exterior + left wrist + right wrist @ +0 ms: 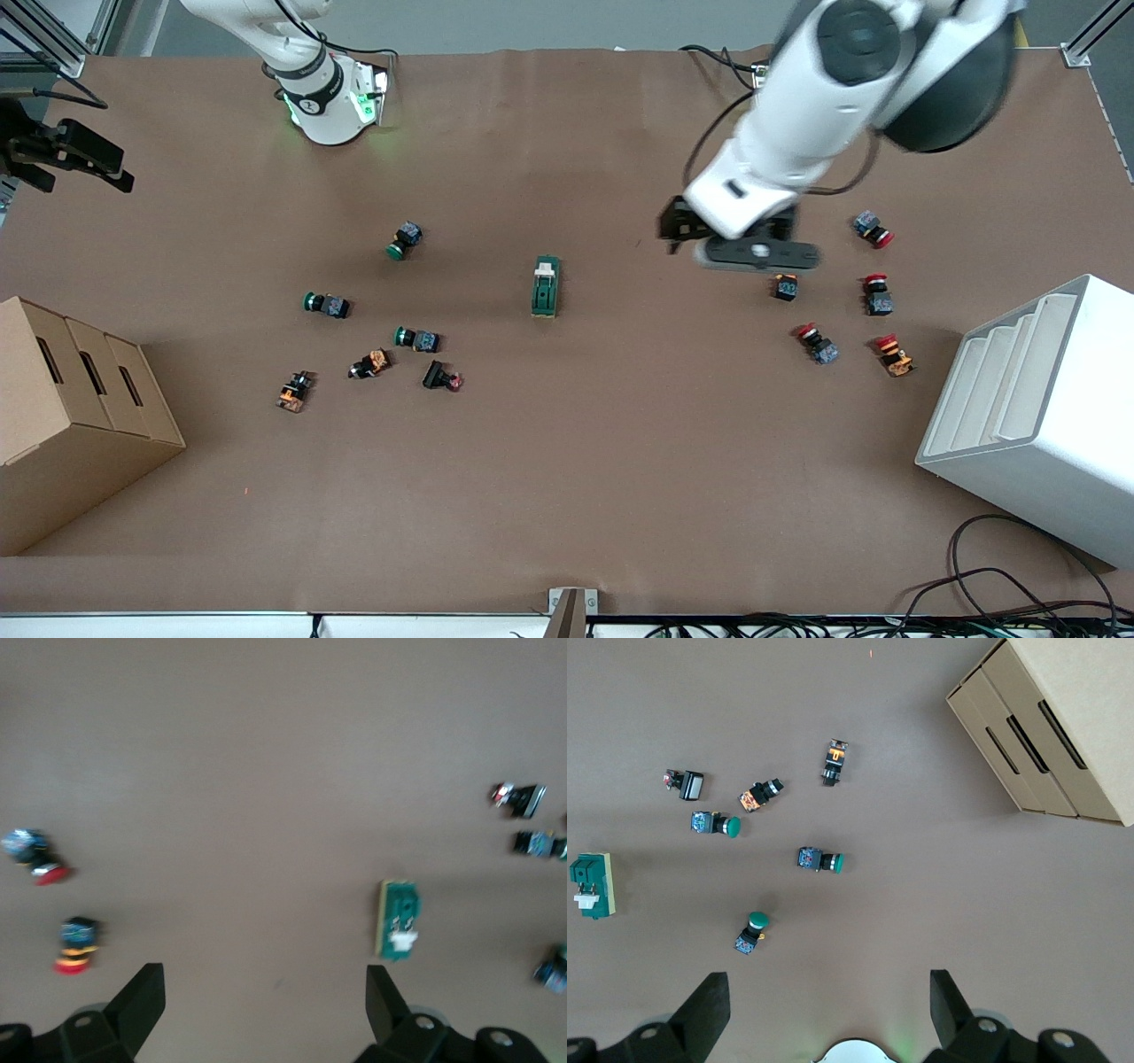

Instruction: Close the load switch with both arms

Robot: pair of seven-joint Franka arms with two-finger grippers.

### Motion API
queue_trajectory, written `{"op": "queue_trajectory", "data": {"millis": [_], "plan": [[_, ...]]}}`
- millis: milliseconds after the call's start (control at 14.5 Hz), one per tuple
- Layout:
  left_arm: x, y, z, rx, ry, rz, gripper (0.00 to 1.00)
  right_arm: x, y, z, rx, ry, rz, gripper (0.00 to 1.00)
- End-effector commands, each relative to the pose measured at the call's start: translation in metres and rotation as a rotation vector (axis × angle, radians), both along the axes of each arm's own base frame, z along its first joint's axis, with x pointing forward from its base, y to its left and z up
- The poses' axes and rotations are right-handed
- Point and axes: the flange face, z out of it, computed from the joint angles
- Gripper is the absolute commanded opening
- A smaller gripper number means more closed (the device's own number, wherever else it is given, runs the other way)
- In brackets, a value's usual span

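Note:
The load switch [546, 286], a dark-green block with a cream lever piece at the end toward the arms' bases, lies flat mid-table. It also shows in the left wrist view [399, 920] and the right wrist view [592, 886]. My left gripper [753, 252] hangs over bare table between the switch and the red push-buttons; in its wrist view it [263, 983] is open and empty. My right gripper [830, 988] is open and empty, held high near its green-lit base [330, 102], and waits.
Green and orange push-buttons [405, 239] [326, 305] [369, 363] lie toward the right arm's end. Red ones [873, 229] [817, 344] lie toward the left arm's end. A cardboard box [71, 416] and a white stepped bin [1036, 408] stand at the table's ends.

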Motion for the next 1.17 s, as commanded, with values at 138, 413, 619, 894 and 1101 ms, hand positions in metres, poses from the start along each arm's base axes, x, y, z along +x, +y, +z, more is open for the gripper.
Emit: {"op": "queue_trajectory", "data": {"millis": [138, 413, 619, 894, 1101], "plan": [[-0.063, -0.104, -0.074, 0.055, -0.093, 0.072, 1.00, -0.004, -0.001, 0.001, -0.001, -0.011, -0.007, 1.00], [-0.122, -0.165, -0.157, 0.089, -0.216, 0.116, 1.00, 0.004, -0.008, -0.003, -0.008, -0.004, -0.021, 1.00], [-0.160, -0.193, -0.207, 0.106, -0.323, 0.162, 0.99, 0.017, -0.009, -0.024, -0.010, 0.039, -0.022, 1.00], [-0.196, -0.213, -0.275, 0.097, -0.510, 0.178, 0.98, 0.037, 0.002, -0.052, -0.022, 0.090, -0.001, 1.00], [-0.220, -0.221, -0.312, 0.029, -0.595, 0.235, 0.98, 0.036, 0.031, -0.061, -0.038, 0.114, -0.140, 1.00]]}}
